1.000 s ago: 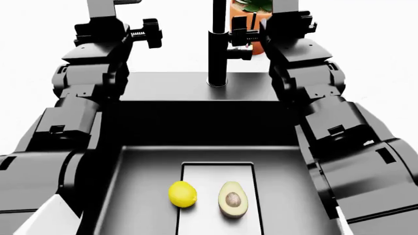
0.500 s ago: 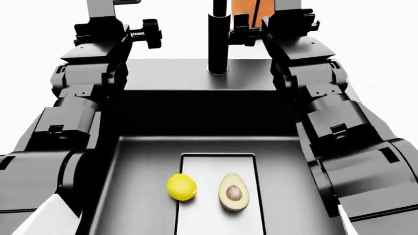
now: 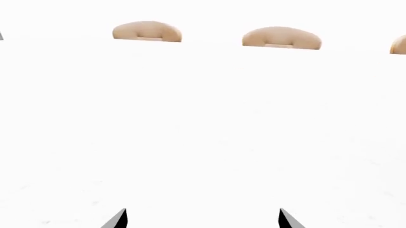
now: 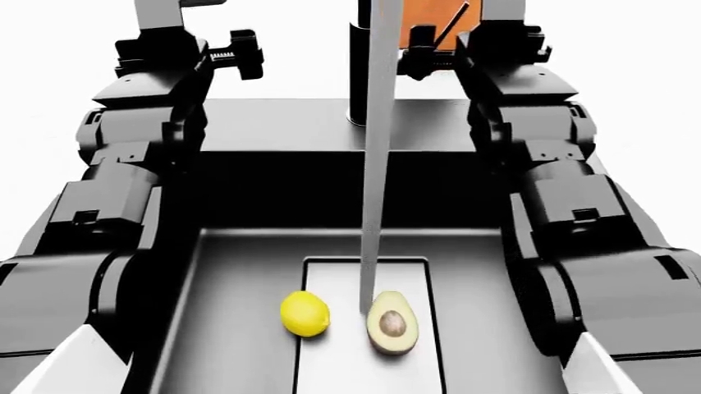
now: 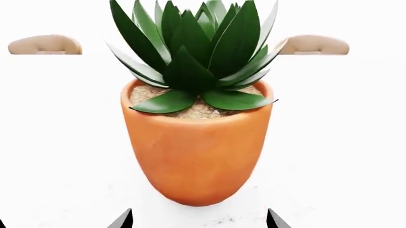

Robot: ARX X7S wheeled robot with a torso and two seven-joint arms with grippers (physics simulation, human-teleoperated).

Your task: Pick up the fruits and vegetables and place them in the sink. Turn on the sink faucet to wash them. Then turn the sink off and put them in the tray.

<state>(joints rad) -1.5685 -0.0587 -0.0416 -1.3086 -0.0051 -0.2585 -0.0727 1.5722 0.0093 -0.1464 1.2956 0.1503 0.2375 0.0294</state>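
Note:
The yellow lemon (image 4: 304, 314) and the halved avocado (image 4: 391, 322), pit up, lie side by side on the floor of the black sink (image 4: 219, 328), the avocado on the drain plate (image 4: 367, 275). A grey stream of water (image 4: 375, 189) falls from above and lands just left of the avocado. The black faucet post (image 4: 357, 74) stands on the sink's back rim. My right gripper (image 5: 199, 221) is open beside the post, facing a potted plant. Over the white counter, my left gripper (image 3: 203, 221) is open and holds nothing. The tray is out of view.
An orange clay pot with a green succulent (image 5: 197, 152) stands just beyond the right gripper, behind the faucet (image 4: 432, 20). Both black arms flank the basin along its left and right sides. Tan chair backs (image 3: 147, 32) show far off.
A stream of water now runs from the faucet into the sink; before there was none. The right gripper has shifted slightly right by the faucet. Lemon and avocado stay put.

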